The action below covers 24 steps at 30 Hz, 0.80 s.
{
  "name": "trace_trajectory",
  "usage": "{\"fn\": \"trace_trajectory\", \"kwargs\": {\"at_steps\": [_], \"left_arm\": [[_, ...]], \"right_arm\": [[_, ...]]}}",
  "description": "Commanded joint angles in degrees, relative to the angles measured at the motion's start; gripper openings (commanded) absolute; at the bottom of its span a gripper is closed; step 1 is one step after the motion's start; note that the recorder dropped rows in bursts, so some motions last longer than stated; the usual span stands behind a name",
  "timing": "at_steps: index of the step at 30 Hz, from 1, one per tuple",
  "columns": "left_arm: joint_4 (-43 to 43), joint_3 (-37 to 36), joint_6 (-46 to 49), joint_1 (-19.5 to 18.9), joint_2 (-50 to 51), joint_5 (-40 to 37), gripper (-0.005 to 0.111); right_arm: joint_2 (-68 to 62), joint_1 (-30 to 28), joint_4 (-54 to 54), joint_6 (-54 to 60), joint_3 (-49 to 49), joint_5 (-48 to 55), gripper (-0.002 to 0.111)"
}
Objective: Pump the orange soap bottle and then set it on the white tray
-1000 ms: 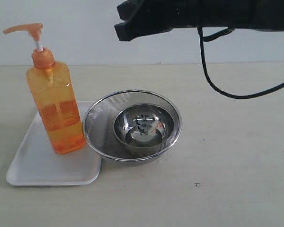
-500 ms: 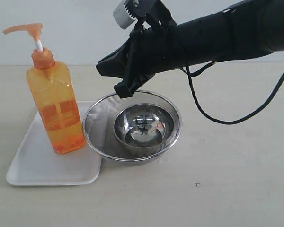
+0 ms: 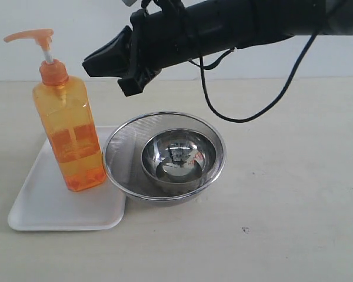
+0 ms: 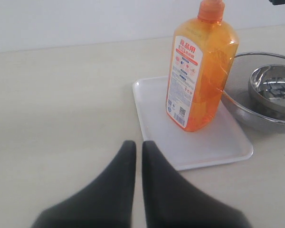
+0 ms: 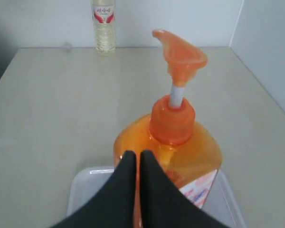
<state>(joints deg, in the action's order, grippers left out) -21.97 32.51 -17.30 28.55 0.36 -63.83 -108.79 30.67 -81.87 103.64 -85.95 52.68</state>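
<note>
R hand (image 3: pixel 97 63) shifted up & left, off strainer (image 3: pixel 119 154); now nearer orange soap bottle (image 3: pixel 70 135) pump.

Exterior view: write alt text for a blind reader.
An orange soap bottle stands upright on a white tray, beside a mesh strainer holding a steel bowl. The right tool hangs above, pointing toward the pump, not touching it.

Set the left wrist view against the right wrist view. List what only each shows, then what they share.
Left wrist only: the round steel mesh strainer with the steel bowl inside. Right wrist only: the orange pump spout on its white stem, and a distant small clear bottle. Both: the tall translucent orange soap bottle standing on the flat white tray, plus a shut, empty black tool: the left tool or the right tool.
</note>
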Motion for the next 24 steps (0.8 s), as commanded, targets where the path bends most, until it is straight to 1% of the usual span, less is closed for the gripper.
{"fn": "trace_trajectory", "kwargs": {"at_steps": [1,3,5,7,10,13,15,17,19,20,22,23,24], "left_arm": [[0.1,-0.2,0.3,0.0,-0.4,0.8,0.005],[0.5,-0.2,0.3,0.0,-0.4,0.8,0.005],[0.5,-0.2,0.3,0.0,-0.4,0.8,0.005],[0.5,-0.2,0.3,0.0,-0.4,0.8,0.005],[0.5,-0.2,0.3,0.0,-0.4,0.8,0.005],[0.5,-0.2,0.3,0.0,-0.4,0.8,0.005],[0.5,-0.2,0.3,0.0,-0.4,0.8,0.005],[0.5,-0.2,0.3,0.0,-0.4,0.8,0.005],[0.5,-0.2,0.3,0.0,-0.4,0.8,0.005],[0.5,-0.2,0.3,0.0,-0.4,0.8,0.005],[0.4,-0.2,0.3,0.0,-0.4,0.8,0.005],[0.4,-0.2,0.3,0.0,-0.4,0.8,0.005],[0.4,-0.2,0.3,0.0,-0.4,0.8,0.005]], "right_arm": [[-3.4,-1.0,2.3,-2.1,-5.3,6.6,0.000],[-5.9,-2.1,3.0,-3.6,-8.2,10.7,0.000],[-7.8,-3.0,2.9,-4.5,-10.7,11.2,0.000],[-8.1,-3.3,2.8,-4.6,-10.9,8.5,0.000],[-8.3,-3.3,2.3,-7.8,-10.9,5.9,0.000],[-8.3,-3.0,0.2,-8.8,-10.9,3.5,0.000],[-8.3,-2.8,-0.2,-8.9,-10.9,2.7,0.003],[-8.4,-2.5,-0.2,-8.9,-10.9,2.6,0.014],[-8.4,-2.1,-0.1,-9.4,-10.9,2.1,0.030],[-8.4,-1.8,-0.1,-10.3,-10.9,1.5,0.043],[-8.4,-1.4,-0.2,-11.6,-10.9,-0.1,0.057],[-8.4,-1.0,-0.6,-12.3,-10.9,-0.8,0.060],[-8.4,-0.5,-0.5,-12.7,-10.9,-1.3,0.061]]}}
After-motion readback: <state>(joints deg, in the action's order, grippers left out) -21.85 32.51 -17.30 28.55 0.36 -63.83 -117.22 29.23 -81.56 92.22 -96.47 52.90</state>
